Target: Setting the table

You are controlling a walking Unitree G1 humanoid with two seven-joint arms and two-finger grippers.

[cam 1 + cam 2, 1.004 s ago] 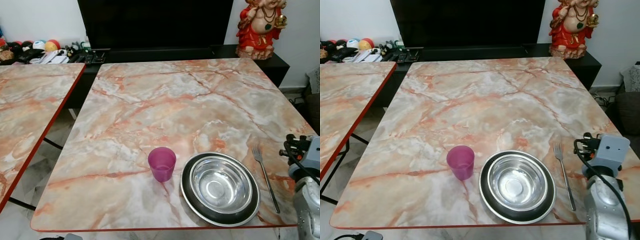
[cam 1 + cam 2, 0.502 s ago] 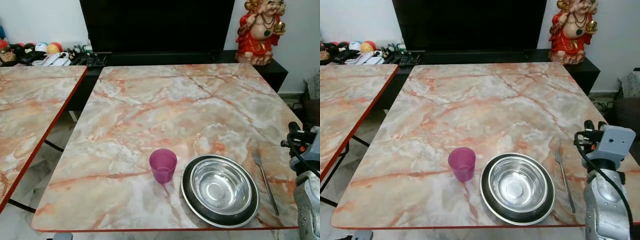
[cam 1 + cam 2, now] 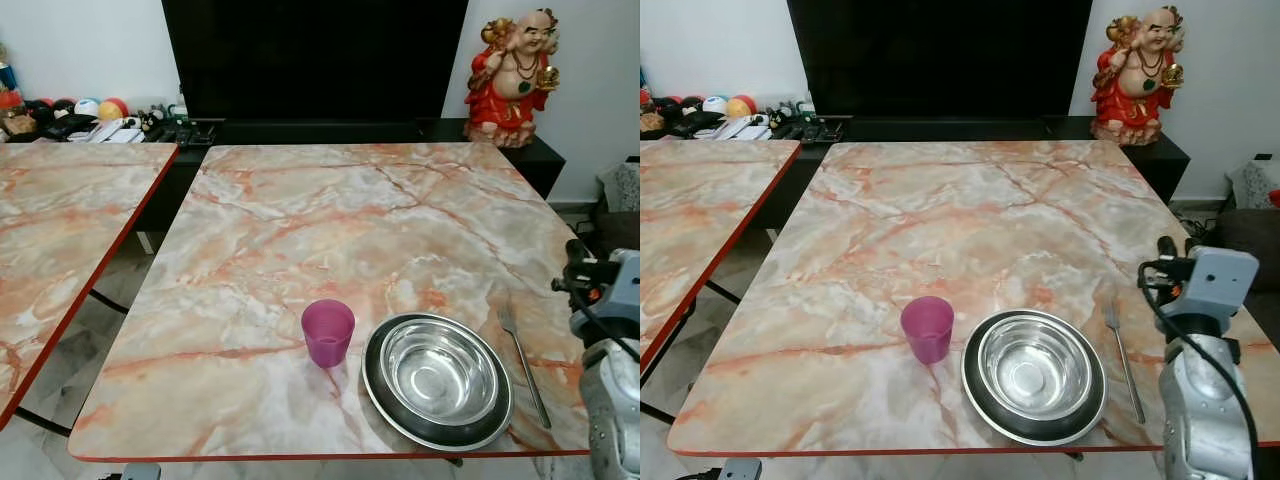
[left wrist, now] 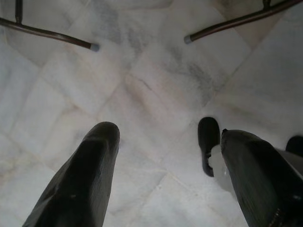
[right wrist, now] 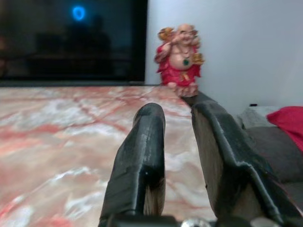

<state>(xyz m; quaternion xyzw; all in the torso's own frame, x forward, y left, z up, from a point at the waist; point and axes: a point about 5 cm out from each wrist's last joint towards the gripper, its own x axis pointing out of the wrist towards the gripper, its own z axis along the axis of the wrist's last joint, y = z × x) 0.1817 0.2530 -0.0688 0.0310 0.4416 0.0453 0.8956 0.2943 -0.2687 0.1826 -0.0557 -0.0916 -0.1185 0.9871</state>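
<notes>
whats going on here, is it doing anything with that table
A place setting lies near the front edge of the marble table: a pink cup, a steel bowl nested in a dark plate, and a fork to their right. Nothing is being held. The right gripper hovers empty above the table's right edge. The left gripper hangs open over the floor.

The right arm [image 3: 1205,420] is silver and round like a thick pipe. On top of it sits a pale grey box. A thin black cable loops from the box down the arm. Small black parts stick out beside the box. The right tool [image 5: 180,142] has 2 long black fingers [image 5: 142,161], smooth and dull. The left tool [image 4: 165,156] has 2 thick black fingers with rounded tips.
</notes>
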